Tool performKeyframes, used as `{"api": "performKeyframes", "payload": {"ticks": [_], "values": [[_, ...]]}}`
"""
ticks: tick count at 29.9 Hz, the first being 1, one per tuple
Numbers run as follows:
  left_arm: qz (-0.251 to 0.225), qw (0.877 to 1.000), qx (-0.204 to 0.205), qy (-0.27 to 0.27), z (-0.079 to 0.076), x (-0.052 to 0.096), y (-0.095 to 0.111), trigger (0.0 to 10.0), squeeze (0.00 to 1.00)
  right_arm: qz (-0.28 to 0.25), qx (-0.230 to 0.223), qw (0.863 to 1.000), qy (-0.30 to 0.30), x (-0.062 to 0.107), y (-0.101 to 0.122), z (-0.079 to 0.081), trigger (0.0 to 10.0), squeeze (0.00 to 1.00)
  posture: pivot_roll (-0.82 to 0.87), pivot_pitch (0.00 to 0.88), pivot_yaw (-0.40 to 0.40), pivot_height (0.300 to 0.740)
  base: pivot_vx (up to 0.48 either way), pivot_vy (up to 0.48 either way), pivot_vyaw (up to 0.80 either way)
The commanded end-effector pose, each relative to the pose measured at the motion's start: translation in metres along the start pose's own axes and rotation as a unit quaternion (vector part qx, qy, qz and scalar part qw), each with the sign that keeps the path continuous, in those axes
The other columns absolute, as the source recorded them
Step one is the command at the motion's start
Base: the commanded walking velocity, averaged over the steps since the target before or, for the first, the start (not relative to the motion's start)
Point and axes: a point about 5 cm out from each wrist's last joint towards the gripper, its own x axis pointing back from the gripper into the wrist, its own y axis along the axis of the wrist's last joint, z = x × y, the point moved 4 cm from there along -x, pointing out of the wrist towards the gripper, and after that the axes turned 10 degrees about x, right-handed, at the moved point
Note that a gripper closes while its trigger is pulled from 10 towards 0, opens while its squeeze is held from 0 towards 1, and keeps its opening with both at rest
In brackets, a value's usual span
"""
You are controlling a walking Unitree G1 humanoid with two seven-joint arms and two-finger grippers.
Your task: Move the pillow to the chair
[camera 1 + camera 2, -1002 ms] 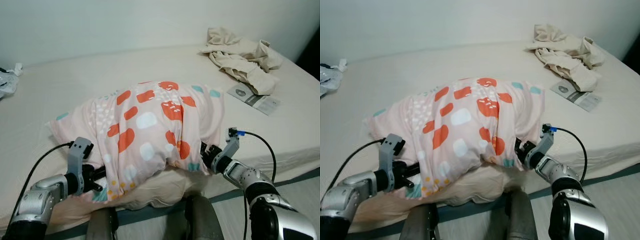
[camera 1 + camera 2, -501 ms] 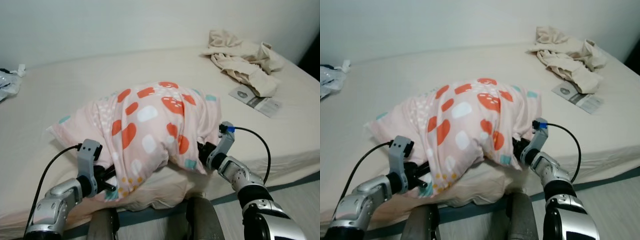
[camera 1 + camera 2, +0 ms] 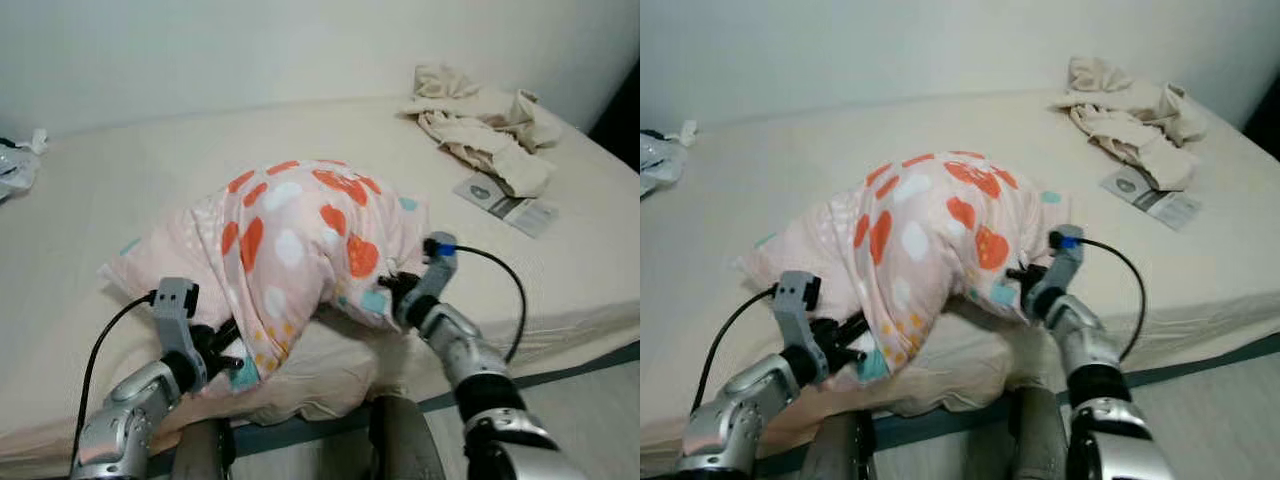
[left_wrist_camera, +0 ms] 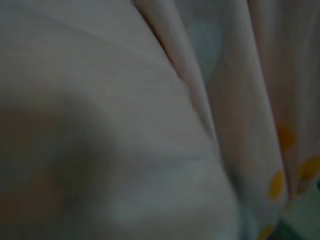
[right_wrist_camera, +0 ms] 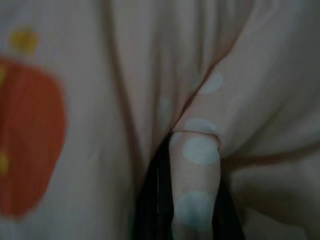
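A pink pillow [image 3: 300,235] with orange, white and teal spots is bunched up in a tall hump near the front edge of the bed [image 3: 120,190]. My left gripper [image 3: 228,348] presses into its lower left corner, its tip buried in the cloth. On the lower right side, my right gripper [image 3: 392,292] grips the pillow. In the right wrist view a dotted fold of the pillow [image 5: 197,165] sits pinched between the black fingers [image 5: 152,200]. Close-up pink pillow cloth [image 4: 150,125] lies before the left wrist camera.
The rumpled cream bed sheet lies under the pillow at the bed's edge. Crumpled beige cloth [image 3: 480,120] and a grey booklet [image 3: 505,203] lie at the far right. A white bag [image 3: 15,165] sits at the left edge. Floor [image 3: 590,400] shows at lower right.
Both grippers have drawn closer together and slightly forward. The pillow between them has been squeezed narrower and taller, its right side pushed leftward.
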Motion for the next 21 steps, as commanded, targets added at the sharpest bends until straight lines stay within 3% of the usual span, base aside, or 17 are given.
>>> {"api": "performKeyframes", "payload": {"ticks": [1, 3, 5, 6, 7, 8, 9, 10, 14, 15, 19, 21], "values": [[-0.041, 0.999, -0.001, -0.027, -0.018, -0.008, 0.015, 0.0, 0.0, -0.015, 0.029, 0.998, 0.046, -0.01, 0.005, 0.029, 0.0, 0.0, 0.06, 0.086, -0.042, 0.571, 0.0, 0.0, 0.0], [-0.098, 0.995, 0.014, 0.003, -0.019, -0.013, 0.036, 0.0, 0.0, -0.072, 0.058, 0.993, 0.066, -0.014, 0.028, 0.048, 0.0, 0.0, 0.06, 0.081, -0.046, 0.571, 0.0, 0.0, 0.0], [-0.098, 0.995, 0.014, 0.003, -0.019, -0.013, 0.036, 0.0, 0.0, -0.072, 0.058, 0.993, 0.066, -0.014, 0.028, 0.048, 0.0, 0.0, 0.06, 0.081, -0.046, 0.571, 0.0, 0.0, 0.0], [-0.123, 0.992, 0.03, 0.014, -0.022, -0.016, 0.046, 1.9, 0.0, -0.104, 0.063, 0.99, 0.075, -0.016, 0.043, 0.057, 0.0, 0.0, 0.06, 0.077, -0.049, 0.571, 0.0, 0.0, 0.0], [-0.139, 0.989, 0.047, 0.007, -0.029, -0.018, 0.055, 4.4, 0.0, -0.13, 0.075, 0.985, 0.089, -0.016, 0.056, 0.069, 0.0, 0.0, 0.05, 0.075, -0.052, 0.571, 0.0, 0.0, 0.0], [-0.147, 0.988, 0.054, -0.003, -0.037, -0.02, 0.059, 5.8, 0.0, -0.144, 0.086, 0.981, 0.099, -0.016, 0.064, 0.077, 0.0, 0.0, 0.05, 0.074, -0.052, 0.571, 0.0, 0.0, 0.0], [-0.155, 0.986, 0.056, -0.015, -0.045, -0.022, 0.063, 7.5, 0.0, -0.153, 0.098, 0.978, 0.107, -0.017, 0.069, 0.084, 0.0, 0.0, 0.05, 0.074, -0.052, 0.571, 0.0, 0.0, 0.0], [-0.156, 0.986, 0.048, -0.027, -0.054, -0.023, 0.063, 10.0, 0.0, -0.156, 0.109, 0.975, 0.118, -0.017, 0.071, 0.09, 0.0, 0.0, 0.05, 0.073, -0.054, 0.571, 0.0, 0.0, 0.0], [-0.165, 0.985, 0.032, -0.034, -0.067, -0.026, 0.064, 10.0, 0.0, -0.16, 0.124, 0.971, 0.127, -0.018, 0.071, 0.099, 0.0, 0.0, 0.05, 0.073, -0.056, 0.571, 0.0, 0.0, 0.0], [-0.191, 0.981, 0.021, -0.032, -0.075, -0.027, 0.069, 10.0, 0.0, -0.161, 0.132, 0.97, 0.129, -0.019, 0.07, 0.104, 0.0, 0.0, 0.05, 0.073, -0.055, 0.571, 0.0, 0.0, 0.0], [-0.219, 0.975, -0.015, -0.022, -0.083, -0.028, 0.077, 10.0, 0.0, -0.158, 0.145, 0.967, 0.136, -0.019, 0.066, 0.11, 0.0, 0.0, 0.05, 0.075, -0.057, 0.571, 0.0, 0.0, 0.0], [-0.216, 0.976, -0.032, -0.007, -0.08, -0.029, 0.076, 10.0, 0.0, -0.155, 0.149, 0.967, 0.137, -0.019, 0.064, 0.111, 0.5, 0.0, 0.05, 0.074, -0.058, 0.571, 0.0, 0.0, 0.0]]}}
